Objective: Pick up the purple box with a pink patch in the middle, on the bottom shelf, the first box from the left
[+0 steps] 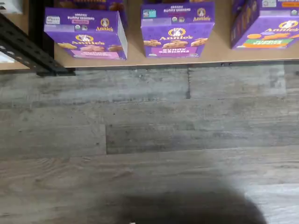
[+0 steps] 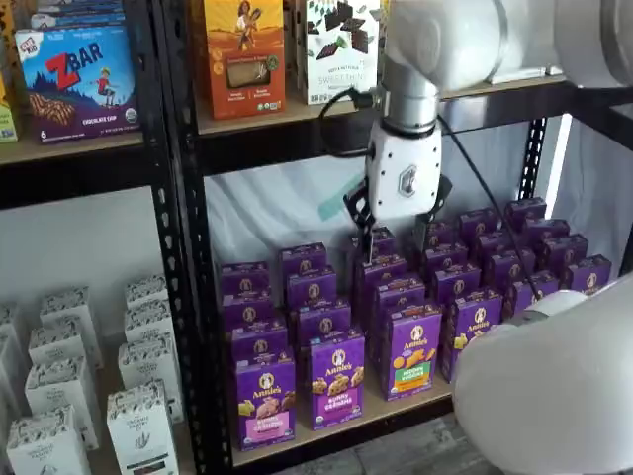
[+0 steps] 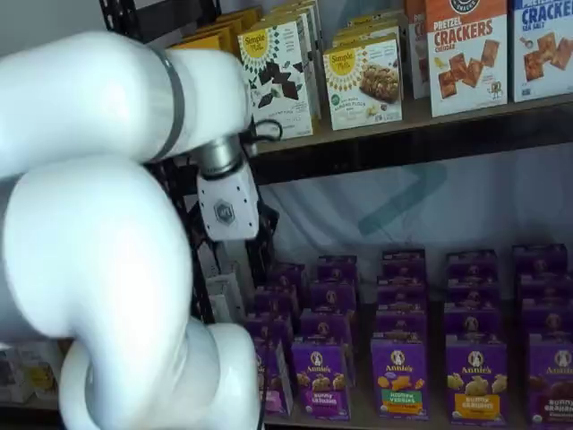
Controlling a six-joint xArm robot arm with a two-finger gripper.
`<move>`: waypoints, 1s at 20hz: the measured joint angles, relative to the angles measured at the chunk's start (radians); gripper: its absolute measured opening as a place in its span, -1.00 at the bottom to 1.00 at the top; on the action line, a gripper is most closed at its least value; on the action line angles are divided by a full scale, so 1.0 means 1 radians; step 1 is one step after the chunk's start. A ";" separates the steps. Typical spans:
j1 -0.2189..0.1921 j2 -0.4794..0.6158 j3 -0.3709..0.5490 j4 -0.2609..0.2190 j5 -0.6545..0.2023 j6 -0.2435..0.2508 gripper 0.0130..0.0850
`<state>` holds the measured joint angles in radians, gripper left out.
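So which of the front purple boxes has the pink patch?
The purple box at the left end of the front row, beside the black upright. The next box has a purple patch, the third a green one.

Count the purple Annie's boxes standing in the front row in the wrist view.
3: the purple box with the pink patch by the black upright, one with a purple patch beside it, one with a green patch cut by the frame edge. More may lie beyond.

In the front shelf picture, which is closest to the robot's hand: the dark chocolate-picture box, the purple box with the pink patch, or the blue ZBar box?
From the hand:
1. Dark chocolate-picture box, just above on the upper shelf.
2. Purple box with the pink patch, below, front of the bottom shelf.
3. Blue ZBar box, far off in the neighbouring rack.
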<state>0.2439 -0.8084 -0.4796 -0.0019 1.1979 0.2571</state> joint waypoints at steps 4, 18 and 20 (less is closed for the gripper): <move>-0.002 0.050 0.050 0.024 -0.085 -0.012 1.00; 0.023 0.347 0.136 0.052 -0.373 -0.013 1.00; 0.029 0.382 0.149 0.063 -0.425 -0.017 1.00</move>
<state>0.2730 -0.4262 -0.3304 0.0614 0.7732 0.2401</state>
